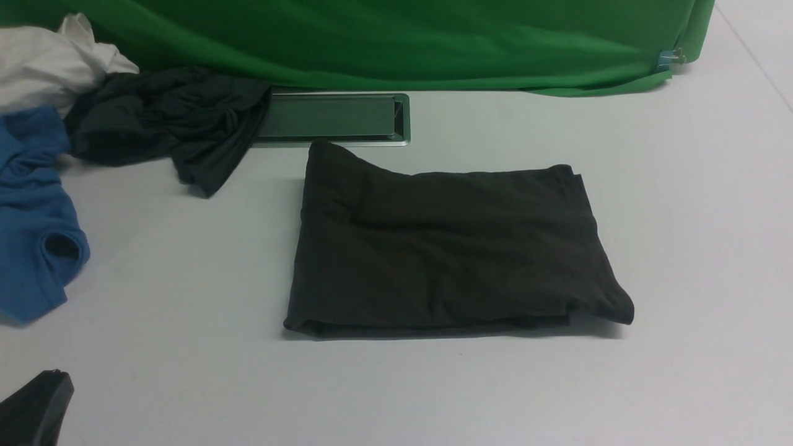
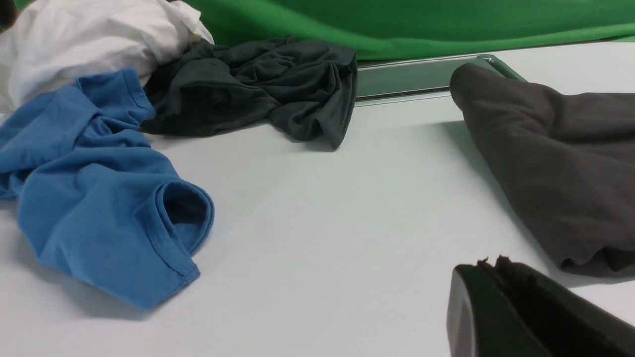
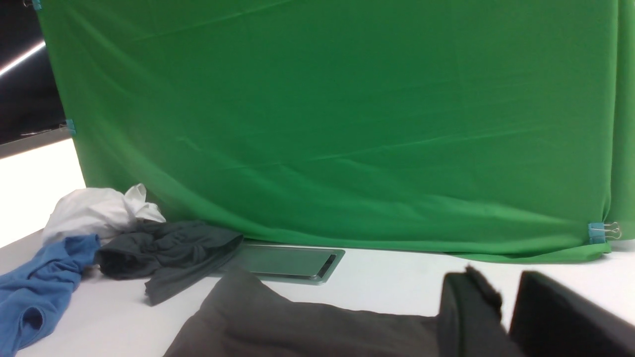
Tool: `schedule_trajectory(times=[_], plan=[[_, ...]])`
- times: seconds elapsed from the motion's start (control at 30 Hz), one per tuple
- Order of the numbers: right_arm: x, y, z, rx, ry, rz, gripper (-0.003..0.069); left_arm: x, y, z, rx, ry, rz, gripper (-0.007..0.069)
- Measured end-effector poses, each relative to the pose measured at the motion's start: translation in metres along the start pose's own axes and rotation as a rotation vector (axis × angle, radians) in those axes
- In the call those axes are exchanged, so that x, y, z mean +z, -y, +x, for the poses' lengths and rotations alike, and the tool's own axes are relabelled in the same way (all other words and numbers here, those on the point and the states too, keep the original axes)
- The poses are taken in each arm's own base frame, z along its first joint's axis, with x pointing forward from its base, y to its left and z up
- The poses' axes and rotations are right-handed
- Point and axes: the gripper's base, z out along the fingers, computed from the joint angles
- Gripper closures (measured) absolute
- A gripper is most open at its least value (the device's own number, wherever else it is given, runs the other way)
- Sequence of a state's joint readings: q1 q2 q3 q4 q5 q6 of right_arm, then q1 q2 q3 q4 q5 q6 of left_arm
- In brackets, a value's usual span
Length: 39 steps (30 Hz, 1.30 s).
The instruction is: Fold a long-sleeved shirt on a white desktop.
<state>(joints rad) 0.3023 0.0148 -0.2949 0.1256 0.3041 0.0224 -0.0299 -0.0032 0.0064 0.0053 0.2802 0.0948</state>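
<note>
Only from the right wrist do parted right fingers (image 3: 501,317) show.

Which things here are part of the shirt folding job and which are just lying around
In the job: long-sleeved shirt, folded; white desktop.
Lying about: blue shirt, dark grey garment, white garment, green backdrop, metal desk hatch.

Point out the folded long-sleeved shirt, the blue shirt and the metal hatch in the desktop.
long-sleeved shirt (image 1: 452,248), front view, middle of its top folded layer.
blue shirt (image 2: 94,198), left wrist view, its crumpled body.
metal hatch (image 1: 328,118), front view, its flat lid.
</note>
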Motion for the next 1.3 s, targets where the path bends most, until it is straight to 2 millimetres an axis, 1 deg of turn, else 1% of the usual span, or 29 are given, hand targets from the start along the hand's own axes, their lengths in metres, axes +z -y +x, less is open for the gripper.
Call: schedule_trajectory(times=[0.7, 0.87, 0.9, 0.97, 1.0, 1.03, 1.07, 1.1, 1.13, 1.17, 1.2, 1.27, 1.3], plan=[[0.0, 0.0, 0.0, -0.009, -0.001, 0.003, 0.047, 0.0, 0.0, 0.0, 0.0, 0.001, 0.0, 0.0585], [0.001, 0.005, 0.004, -0.226, -0.014, 0.092, 0.046, 0.0, 0.0, 0.0, 0.0, 0.001, 0.0, 0.0585], [0.001, 0.005, 0.004, -0.226, -0.014, 0.092, 0.0459, 0.0, 0.0, 0.0, 0.0, 0.001, 0.0, 0.0585], [0.004, 0.011, 0.019, -0.277, -0.058, 0.156, 0.0452, 0.0, 0.0, 0.0, 0.0, 0.001, 0.0, 0.0585], [0.005, 0.012, 0.021, -0.277, -0.063, 0.16, 0.0452, 0.0, 0.0, 0.0, 0.0, 0.001, 0.0, 0.0585], [0.007, 0.016, 0.037, -0.268, -0.106, 0.192, 0.0448, 0.0, 0.0, 0.0, 0.0, 0.001, 0.0, 0.0585], [0.008, 0.018, 0.045, -0.25, -0.128, 0.215, 0.0445, 0.0, 0.0, 0.0, 0.0, 0.001, 0.0, 0.0585], [0.008, 0.019, 0.047, -0.246, -0.135, 0.22, 0.0444, 0.0, 0.0, 0.0, 0.0, 0.001, 0.0, 0.0585], [0.01, 0.024, 0.066, -0.198, -0.189, 0.253, 0.044, 0.0, 0.0, 0.0, 0.001, 0.001, 0.0, 0.0585], [0.011, 0.026, 0.076, -0.176, -0.216, 0.266, 0.0438, 0.0, 0.0, 0.0, 0.001, 0.001, 0.0, 0.0585], [0.011, 0.029, 0.091, -0.146, -0.259, 0.283, 0.0435, 0.0, 0.0, 0.0, 0.001, 0.0, 0.0, 0.0585], [0.011, 0.031, 0.095, -0.136, -0.259, 0.3, 0.0431, 0.0, 0.0, 0.0, 0.001, 0.003, 0.0, 0.0585], [0.011, 0.031, 0.094, -0.128, -0.242, 0.308, 0.0429, 0.0, 0.0, 0.0, 0.001, 0.004, -0.001, 0.0585]])
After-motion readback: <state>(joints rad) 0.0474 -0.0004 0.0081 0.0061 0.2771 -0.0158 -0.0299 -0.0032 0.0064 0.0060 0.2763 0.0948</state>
